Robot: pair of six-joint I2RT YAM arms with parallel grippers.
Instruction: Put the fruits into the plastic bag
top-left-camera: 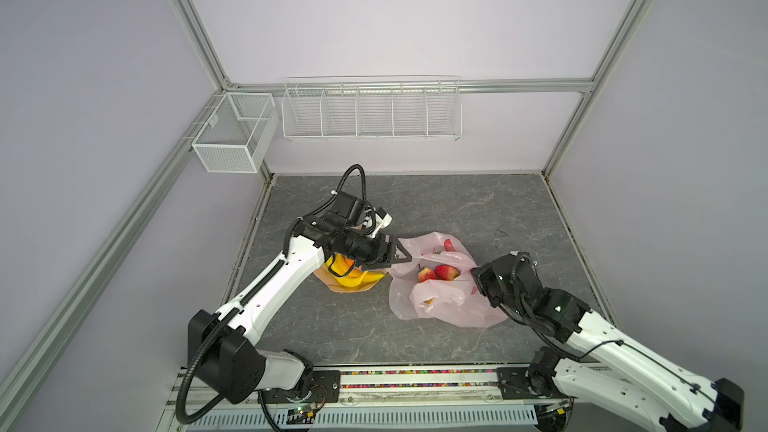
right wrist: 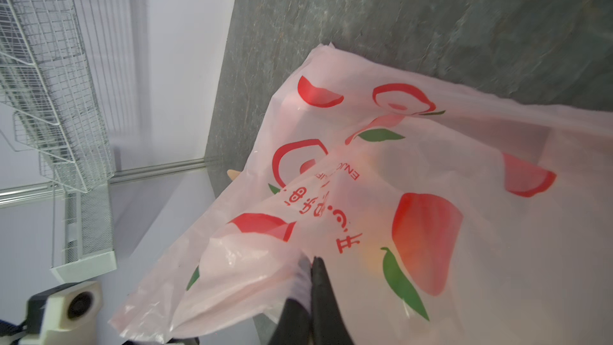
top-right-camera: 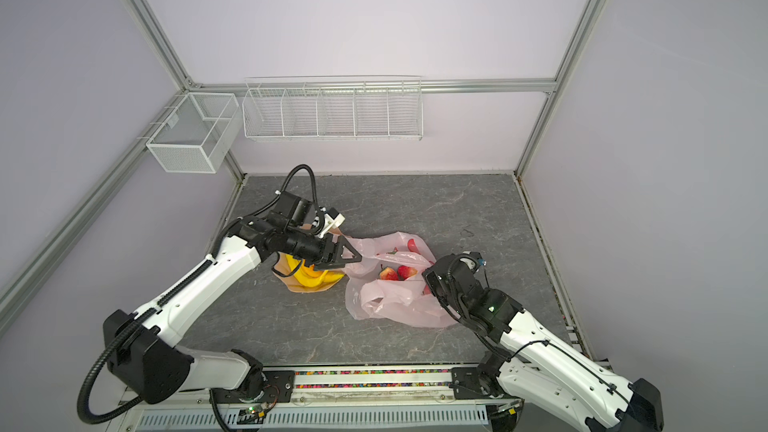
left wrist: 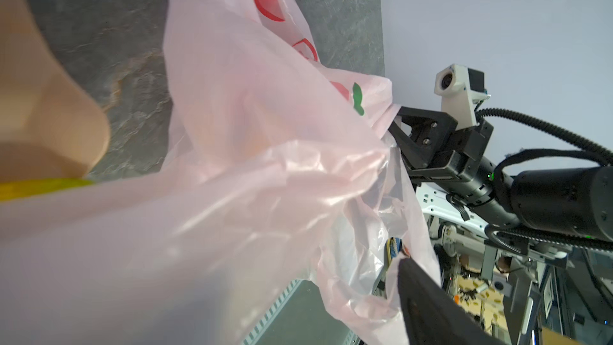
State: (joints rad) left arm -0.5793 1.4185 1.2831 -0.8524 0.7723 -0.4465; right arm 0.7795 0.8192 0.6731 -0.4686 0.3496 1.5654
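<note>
Pink translucent film of the thin vest-style plastic bag (left wrist: 232, 167) fills the left wrist view, closer to a lens than anything else. In both top views that bag lies crumpled on the grey stone-patterned bench (top-left-camera: 374, 338), right of centre, printed with red peaches, its mouth gaping towards the left arm.

On the bag's right side the right pincer (right wrist: 311, 262) is clamped tight on a fold of the rim and holds that edge up. At the opposite rim the left pincer (top-left-camera: 395, 260) hovers with its jaws standing wide. One black finger (left wrist: 428, 297) shows, and film drapes where the other would be, so nothing is seen pinched there.

Just left of the bag, under the left arm, sits a peach-coloured glossy dish (top-left-camera: 332, 288) carrying a bunch of yellow toy bananas (top-left-camera: 355, 279). Inside the bag's mouth two red-yellow toy fruits lie touching. A yellowish shape shows through the film lower down, too vague to name.

The bag looks nearly weightless, limp and slick. It will probably sag shut wherever it is let go, and a single layer may slide out of a grip. The gathered rim or a handle loop, where the film doubles, seems the safest hold. The bananas look rigid, light and smooth. A grip across the middle of the bunch should sit better than one on the tapering ends.
</note>
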